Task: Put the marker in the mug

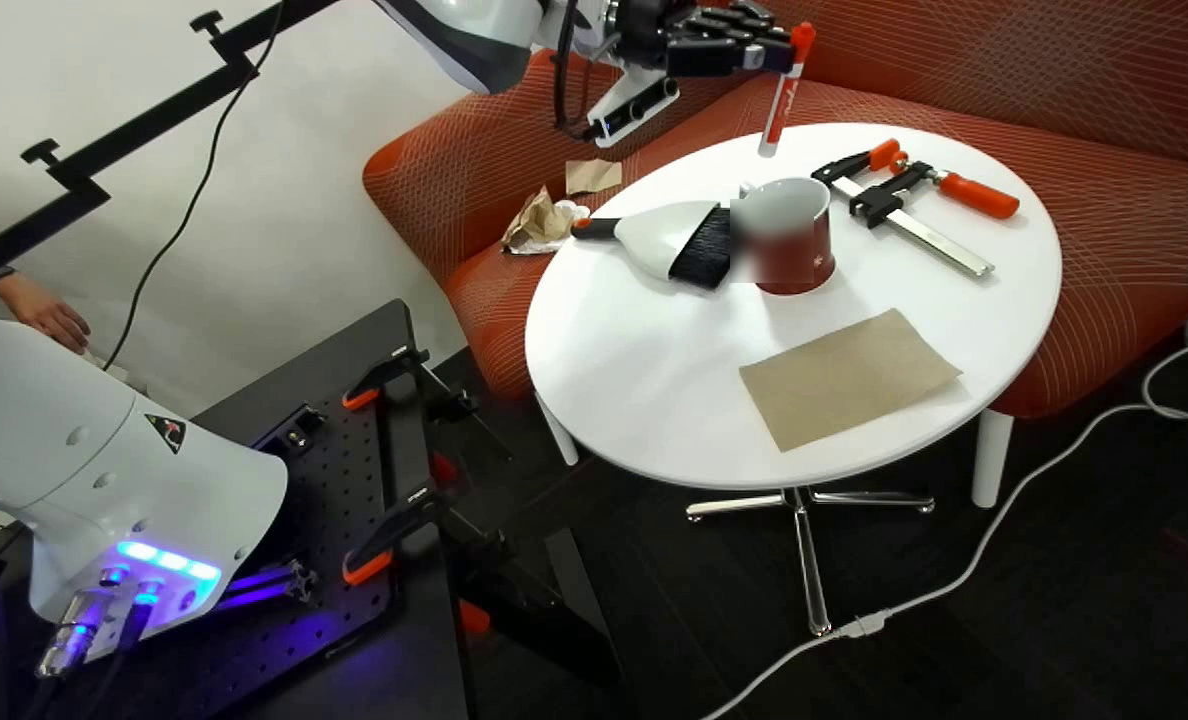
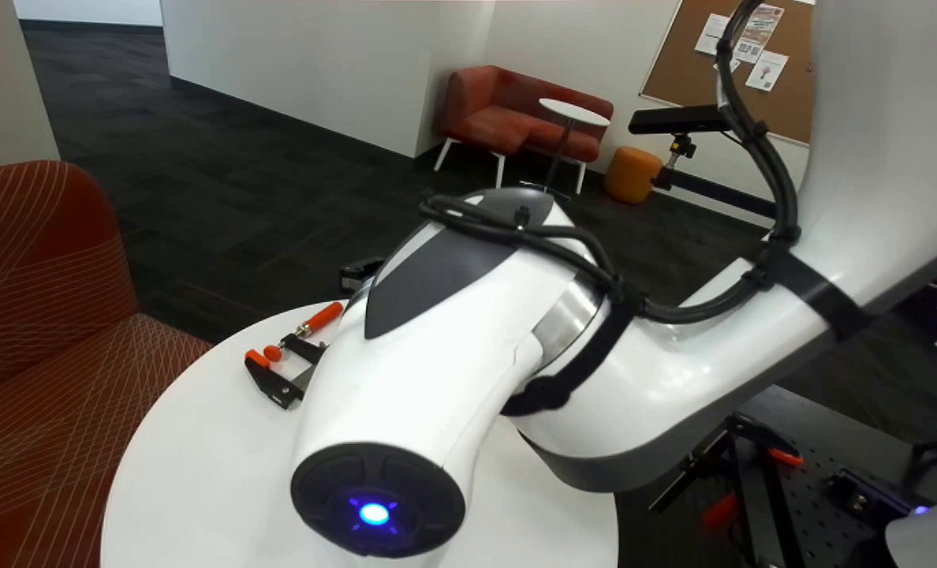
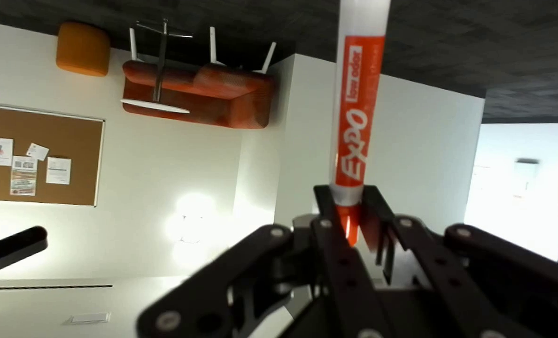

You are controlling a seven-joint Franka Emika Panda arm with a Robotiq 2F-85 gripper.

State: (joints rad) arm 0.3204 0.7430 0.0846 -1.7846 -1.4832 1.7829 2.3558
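Note:
A red and white marker [image 1: 782, 108] is held at its red cap end by my gripper [image 1: 792, 50]. It hangs nearly upright, slightly tilted, with its white end down. In the wrist view the gripper [image 3: 347, 195] is shut on the red cap and the marker [image 3: 360, 103] sticks out beyond the fingertips. The squat dark red mug [image 1: 806, 258] with a white inside stands upright on the table. The marker is apart from it, higher up. Part of the mug's left side is blurred. The arm hides the gripper, marker and mug in an exterior view.
The round white table [image 1: 634, 370] holds a white brush [image 1: 664, 235] touching or near the mug's left side. A clamp [image 1: 884, 205] with orange handle lies behind the mug to the right; it also shows here [image 2: 275, 386]. Brown paper [image 1: 854, 378] lies in front. A red sofa [image 1: 1104, 180] stands behind.

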